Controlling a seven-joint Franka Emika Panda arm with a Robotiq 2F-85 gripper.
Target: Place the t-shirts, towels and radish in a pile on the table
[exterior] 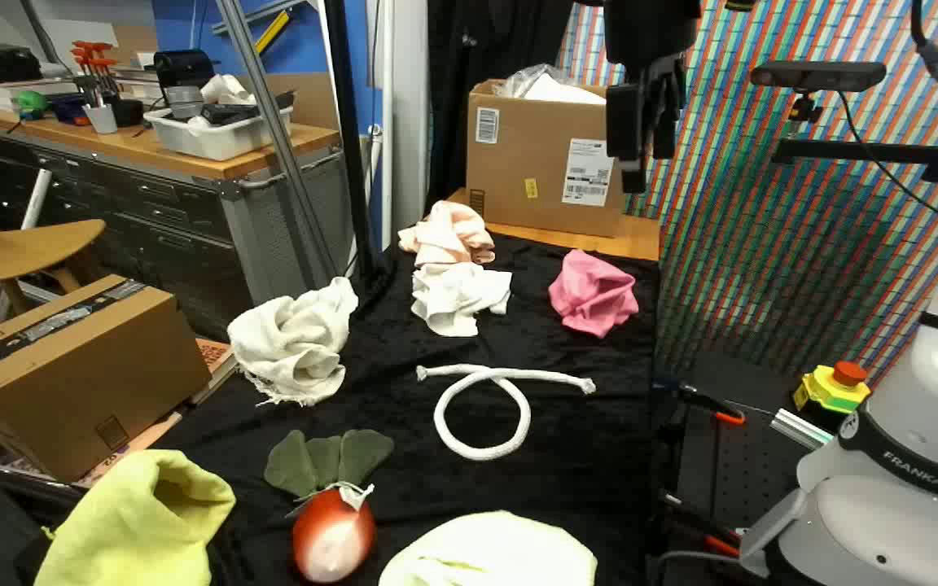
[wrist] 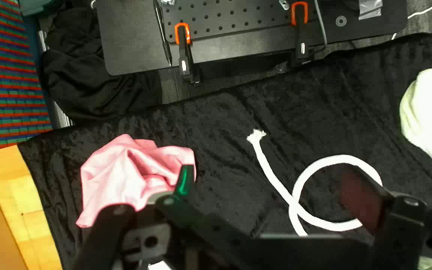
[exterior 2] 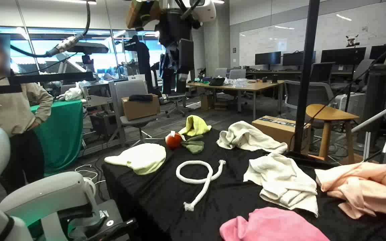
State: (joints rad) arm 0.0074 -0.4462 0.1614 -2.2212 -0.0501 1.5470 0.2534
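Observation:
A red toy radish [exterior: 333, 535] with green cloth leaves lies on the black-covered table [exterior: 583, 456]; it also shows in an exterior view [exterior 2: 173, 140]. Crumpled cloths lie apart around it: a yellow one [exterior: 139, 521], a pale yellow-green one [exterior: 489, 553], an off-white towel [exterior: 294, 338], a white towel [exterior: 459, 297], a peach cloth [exterior: 449, 234] and a pink cloth [exterior: 593, 293]. Which are t-shirts I cannot tell. My gripper [wrist: 272, 187] is open and empty, high above the table. In the wrist view one finger overlaps the pink cloth [wrist: 133, 168], the other the rope loop.
A white rope [exterior: 481, 452] lies looped mid-table. A large cardboard box [exterior: 534, 163] stands at the table's end, and another box [exterior: 86, 382] beside the table. A black post [exterior 2: 305, 80] rises at the table's edge. Orange-tipped clamps [wrist: 184, 48] sit along the robot's side.

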